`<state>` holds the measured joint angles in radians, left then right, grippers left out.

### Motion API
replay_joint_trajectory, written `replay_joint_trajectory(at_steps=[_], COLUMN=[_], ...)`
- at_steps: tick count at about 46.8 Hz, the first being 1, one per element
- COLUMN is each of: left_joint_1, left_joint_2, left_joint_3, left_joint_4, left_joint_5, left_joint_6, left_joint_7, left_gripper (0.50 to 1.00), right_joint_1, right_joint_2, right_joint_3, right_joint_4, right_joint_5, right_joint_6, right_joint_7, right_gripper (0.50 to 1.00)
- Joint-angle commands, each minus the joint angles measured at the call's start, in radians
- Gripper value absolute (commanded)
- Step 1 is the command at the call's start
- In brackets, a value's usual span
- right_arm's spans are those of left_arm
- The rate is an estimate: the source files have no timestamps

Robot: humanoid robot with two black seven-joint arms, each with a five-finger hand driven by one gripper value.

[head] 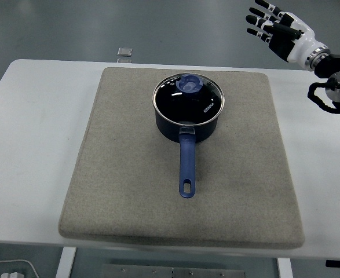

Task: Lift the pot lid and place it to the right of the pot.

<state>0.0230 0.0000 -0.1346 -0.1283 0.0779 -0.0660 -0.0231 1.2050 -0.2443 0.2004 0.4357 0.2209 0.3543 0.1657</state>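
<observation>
A dark blue pot [187,123] with a long blue handle [187,168] pointing toward me stands on the grey mat [123,174], a little behind its middle. A glass lid [207,101] with a blue knob [189,83] rests on the pot. My right hand [274,26] is raised at the top right, well above and to the right of the pot, with fingers spread and holding nothing. My left arm is out of view.
The grey mat lies on a white table [30,127]. A small clear object [124,54] sits at the table's far edge, behind the mat. Bare mat shows to the right of the pot [251,133].
</observation>
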Motion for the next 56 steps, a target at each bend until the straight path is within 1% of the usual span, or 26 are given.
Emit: replay_joint_trajectory(at_steps=[1,21,27,41,56], left_joint_1=[0.000,-0.001,0.000,0.000,0.000], left_joint_2=[0.000,0.000,0.000,0.000,0.000], left_joint_3=[0.000,0.001,0.001,0.001,0.001], left_joint_4=[0.001,0.001,0.001,0.001,0.001], left_joint_5=[0.000,0.000,0.000,0.000,-0.001], left_joint_6=[0.000,0.005,0.005,0.005,0.005], left_joint_7=[-0.001,-0.003,-0.003,-0.003,-0.001], left_gripper=[1.000,1.000,1.000,1.000,1.000], right_joint_1=[-0.001,0.001,0.002,0.001,0.007], right_joint_2=[0.002,0.000,0.003,-0.003,-0.003], right_joint_3=[0.002,0.004,0.001,-0.007,-0.006], right_joint_4=[0.000,0.002,0.002,0.002,0.000], right_joint_5=[0.000,0.000,0.000,-0.003,-0.057], right_joint_6=[0.000,0.008,0.046,0.064,0.054], right_joint_7=[0.000,0.000,0.000,0.002,0.014], right_gripper=[0.928,0.930,0.930,0.930,0.930])
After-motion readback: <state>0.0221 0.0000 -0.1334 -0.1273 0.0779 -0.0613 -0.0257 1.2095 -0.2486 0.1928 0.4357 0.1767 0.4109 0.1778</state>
